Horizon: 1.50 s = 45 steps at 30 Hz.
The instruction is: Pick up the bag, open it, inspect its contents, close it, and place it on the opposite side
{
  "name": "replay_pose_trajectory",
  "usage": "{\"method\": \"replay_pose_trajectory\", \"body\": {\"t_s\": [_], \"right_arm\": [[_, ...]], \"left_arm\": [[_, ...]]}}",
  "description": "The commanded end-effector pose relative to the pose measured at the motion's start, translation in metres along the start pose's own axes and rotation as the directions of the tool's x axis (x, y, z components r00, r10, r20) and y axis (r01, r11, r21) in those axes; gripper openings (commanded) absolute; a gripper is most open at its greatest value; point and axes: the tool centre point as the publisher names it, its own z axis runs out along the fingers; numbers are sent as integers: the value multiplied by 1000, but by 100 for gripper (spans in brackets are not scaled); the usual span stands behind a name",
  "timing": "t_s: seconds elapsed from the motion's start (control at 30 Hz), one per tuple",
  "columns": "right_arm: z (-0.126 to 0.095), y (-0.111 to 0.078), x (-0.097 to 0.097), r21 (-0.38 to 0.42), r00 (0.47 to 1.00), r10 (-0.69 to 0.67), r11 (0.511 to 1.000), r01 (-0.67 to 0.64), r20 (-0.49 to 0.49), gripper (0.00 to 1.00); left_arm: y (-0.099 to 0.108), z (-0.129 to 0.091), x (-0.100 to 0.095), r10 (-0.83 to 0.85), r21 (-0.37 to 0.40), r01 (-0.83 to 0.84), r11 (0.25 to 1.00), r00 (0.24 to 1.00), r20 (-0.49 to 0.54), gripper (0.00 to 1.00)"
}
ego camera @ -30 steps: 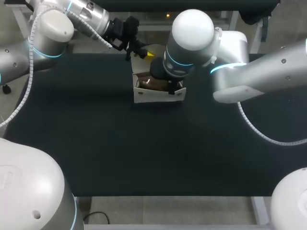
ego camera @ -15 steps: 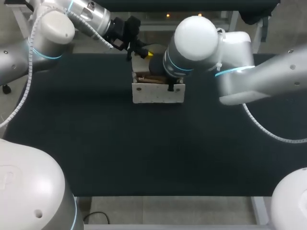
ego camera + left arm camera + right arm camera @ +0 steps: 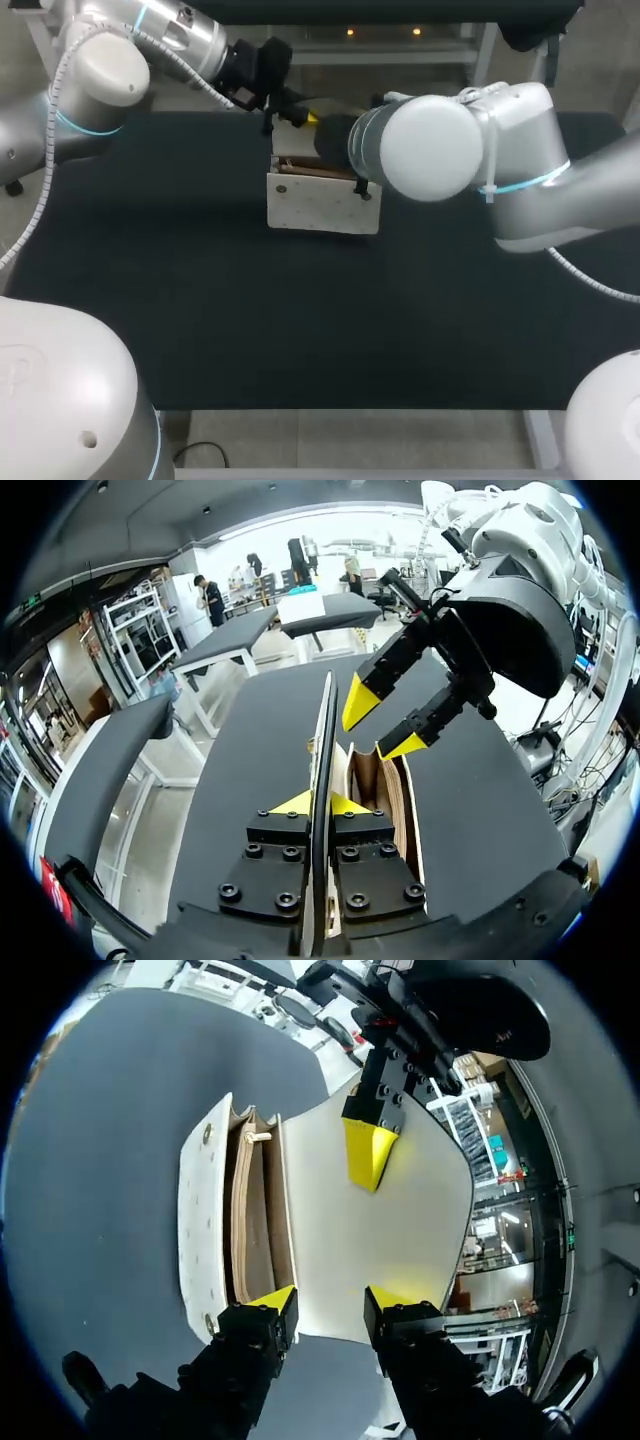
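My right arm (image 3: 440, 150) hides the right gripper (image 3: 330, 1305) from above; its fingers stand apart over the stiff white bag (image 3: 322, 203) at the far middle of the black table (image 3: 300, 310). The brown lining shows, but the contents are unclear. The left gripper (image 3: 312, 802) pinches the raised flap (image 3: 400, 1220). The bag now shows more of its front than a second ago.

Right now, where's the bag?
Head view: the bag stands open at the far middle of the table, its flap pinched by the left gripper, the right gripper open above it.
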Motion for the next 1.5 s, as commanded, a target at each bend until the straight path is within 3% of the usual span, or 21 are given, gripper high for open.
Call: {"method": "replay_pose_trajectory", "body": {"t_s": [0.03, 0.27, 0.57, 0.9, 1.5], "right_arm": [[-25, -7, 8, -12, 997, -1, 1000, 2, 72, 44], [-35, -9, 21, -17, 997, -9, 1000, 11, 71, 35], [-29, -12, 51, -30, 1000, 14, 999, -15, -14, 0], [-15, -16, 75, -27, 990, 86, 996, -90, -111, 0], [-15, -16, 75, -27, 990, 86, 996, -90, -111, 0]], "left_arm": [[9, 6, 0, -28, 22, 28, 999, 999, 15, 0], [29, 22, -6, -56, 40, 56, 998, 998, 4, 0], [41, 33, -19, 52, 13, -53, 998, 995, 80, 0], [56, 45, -22, 166, -16, -165, 986, 976, 139, 0], [60, 47, -28, 170, -26, -168, 985, 973, 154, 0]]}}
